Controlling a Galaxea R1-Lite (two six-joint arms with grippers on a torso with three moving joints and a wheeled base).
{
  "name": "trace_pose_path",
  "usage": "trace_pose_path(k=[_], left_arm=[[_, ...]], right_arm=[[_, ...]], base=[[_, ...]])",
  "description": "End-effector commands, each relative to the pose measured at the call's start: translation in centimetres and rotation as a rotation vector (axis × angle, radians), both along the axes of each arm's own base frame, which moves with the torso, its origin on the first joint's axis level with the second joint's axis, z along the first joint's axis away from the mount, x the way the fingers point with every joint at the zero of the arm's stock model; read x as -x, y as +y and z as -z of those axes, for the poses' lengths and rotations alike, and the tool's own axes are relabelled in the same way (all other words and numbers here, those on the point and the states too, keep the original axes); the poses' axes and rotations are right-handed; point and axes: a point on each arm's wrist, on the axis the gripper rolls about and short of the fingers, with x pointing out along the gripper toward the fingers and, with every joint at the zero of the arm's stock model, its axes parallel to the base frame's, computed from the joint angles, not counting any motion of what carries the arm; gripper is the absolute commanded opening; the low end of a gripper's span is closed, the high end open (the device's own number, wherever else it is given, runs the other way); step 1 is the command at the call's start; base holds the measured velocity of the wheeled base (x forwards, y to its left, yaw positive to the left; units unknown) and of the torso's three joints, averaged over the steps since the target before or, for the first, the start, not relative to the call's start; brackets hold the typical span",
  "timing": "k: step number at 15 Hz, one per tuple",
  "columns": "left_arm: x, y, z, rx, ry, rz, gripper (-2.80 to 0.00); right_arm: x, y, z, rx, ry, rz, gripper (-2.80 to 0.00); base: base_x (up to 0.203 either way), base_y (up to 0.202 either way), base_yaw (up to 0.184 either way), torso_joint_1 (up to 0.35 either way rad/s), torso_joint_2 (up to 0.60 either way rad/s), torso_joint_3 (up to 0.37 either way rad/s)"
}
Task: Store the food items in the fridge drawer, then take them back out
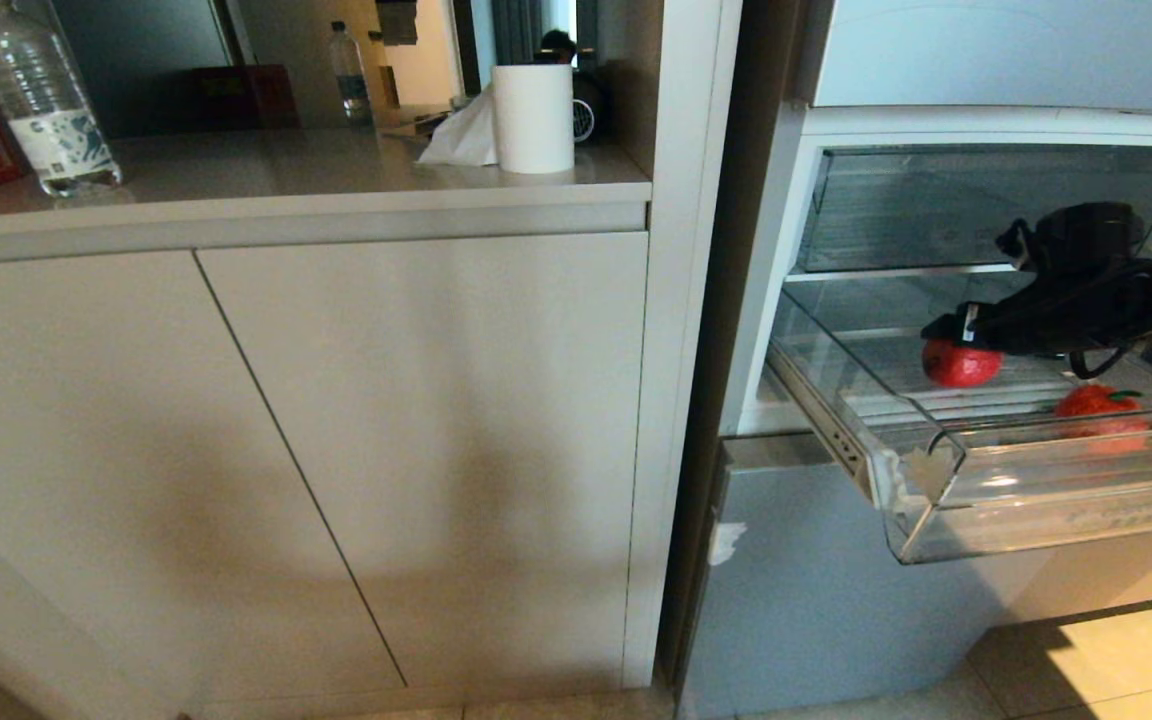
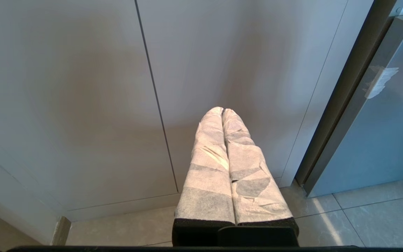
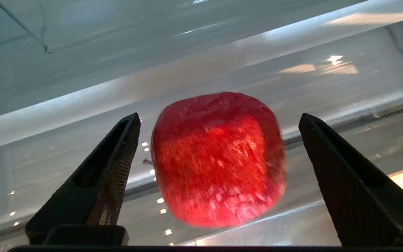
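Inside the fridge drawer [image 1: 936, 470], toward its back left, a glossy red food item [image 1: 960, 363] is sitting on the ribbed clear bottom. Right hand [image 1: 948, 335] is hanging just above and over it, reaching in from the right w/ its black arm crossing the drawer. From the right wrist view the red item [image 3: 218, 159] is lying between the two black fingers [image 3: 117, 164], w/ a visible gap on each side, so the hand is standing wide open and gripping nothing. Item looks a bit blurred there; stem not visible.

A second red food item [image 1: 1096, 402] w/ a bit of green on top is resting nearer the drawer's front right, well apart from the first; its reflection is showing in the thick clear front lip. Drawer is pulled out from the fridge, sticking forward over the silver-blue lower panel [image 1: 816, 590]. A deeper clear bin [image 1: 936, 210] is sitting behind and above it.

Left hand [image 2: 222, 111] is parked low, facing the pale cabinet doors [image 1: 336, 450], its padded white-wrapped fingers pressed together, nothing btwn them.

On the table [image 1: 286, 190] above the cabinets, a clear water bottle [image 1: 41, 95] is standing at far left and a white paper roll [image 1: 533, 118] near the right end, tissue [image 1: 461, 140] beside it.
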Motion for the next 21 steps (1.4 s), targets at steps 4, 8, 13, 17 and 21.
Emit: trace_pose_path(k=[4,8,13,17,21], left_arm=[[0.0,0.0,0.0,0.000,0.000,-0.001,-2.80],[0.0,0.0,0.0,0.000,0.000,-0.001,-2.80],[0.0,0.0,0.0,0.000,0.000,-0.001,-2.80],[0.0,0.0,0.0,0.000,0.000,-0.001,-2.80],[0.0,0.0,0.0,0.000,0.000,-0.001,-2.80]], right_arm=[[-0.7,-0.1,1.7,-0.010,0.032,0.001,0.00],[-1.2,-0.1,2.6,-0.012,0.039,-0.001,-2.80],[-1.2,0.5,2.0,-0.013,0.012,-0.008,-2.80],[0.9,1.0,-1.0,-0.020,-0.015,-0.003,-2.80],[5.3,1.9,-3.7,-0.028,-0.001,-0.005,-2.80]], base=[[0.000,0.000,0.000,0.000,0.00,0.000],[0.000,0.000,0.000,0.000,0.00,0.000],[0.000,0.000,0.000,0.000,0.00,0.000],[0.000,0.000,0.000,0.000,0.00,0.000],[0.000,0.000,0.000,0.000,0.00,0.000]])
